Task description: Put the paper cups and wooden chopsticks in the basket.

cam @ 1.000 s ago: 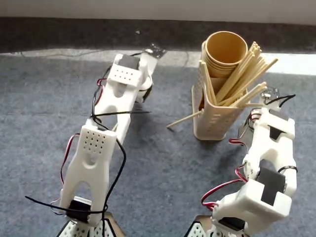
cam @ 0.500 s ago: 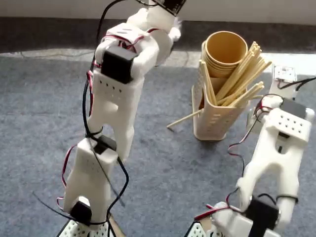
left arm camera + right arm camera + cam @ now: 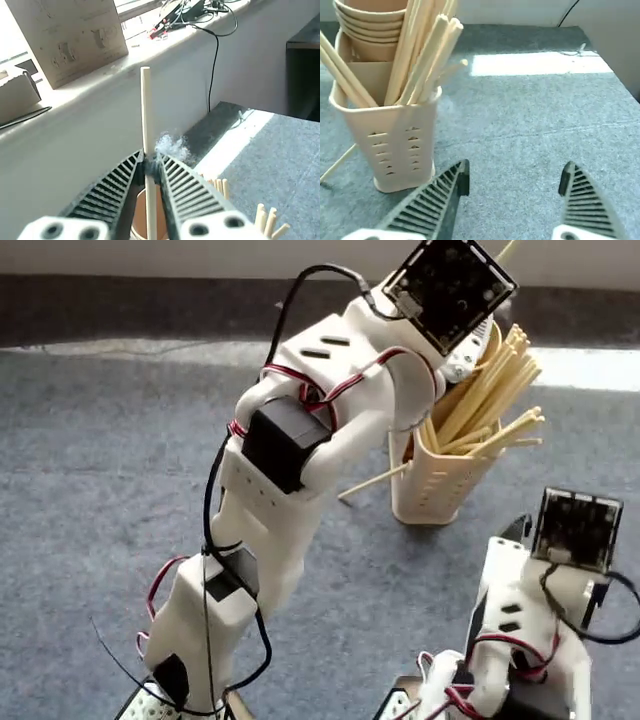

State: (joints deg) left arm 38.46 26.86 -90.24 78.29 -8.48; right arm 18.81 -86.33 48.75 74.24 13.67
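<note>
The left tool (image 3: 151, 162) is clamped on a slim, round wooden chopstick (image 3: 145, 115). It holds the stick upright, long axis vertical, directly over the perforated plastic basket (image 3: 440, 485) and the nested paper cups (image 3: 370, 30). The right tool (image 3: 515, 177) gapes open just near of the basket. A loose chopstick (image 3: 372, 483) lies on the felt-like counter (image 3: 100, 490) at the basket's left.

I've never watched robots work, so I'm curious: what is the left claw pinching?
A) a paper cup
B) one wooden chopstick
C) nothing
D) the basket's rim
B: the left claw is shut on a single chopstick, which sticks out past its tips.
</note>
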